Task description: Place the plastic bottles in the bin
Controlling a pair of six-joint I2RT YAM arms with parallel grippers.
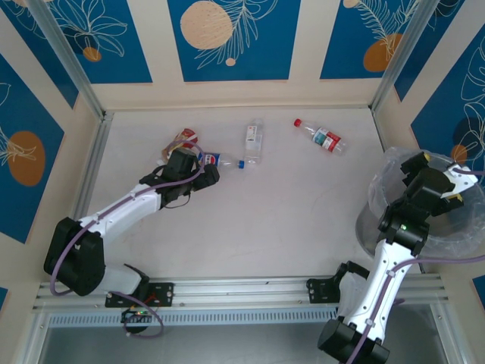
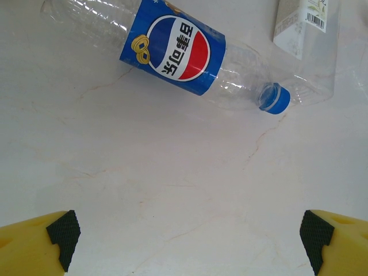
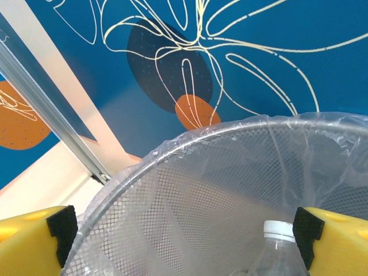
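Worry: with left gripper and right gripper both spread wide, left could bump the clear blue-labelled plastic bottle rolling.

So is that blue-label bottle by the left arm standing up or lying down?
Lying down. The blue-label bottle rests on its side on the table, blue cap pointing sideways.
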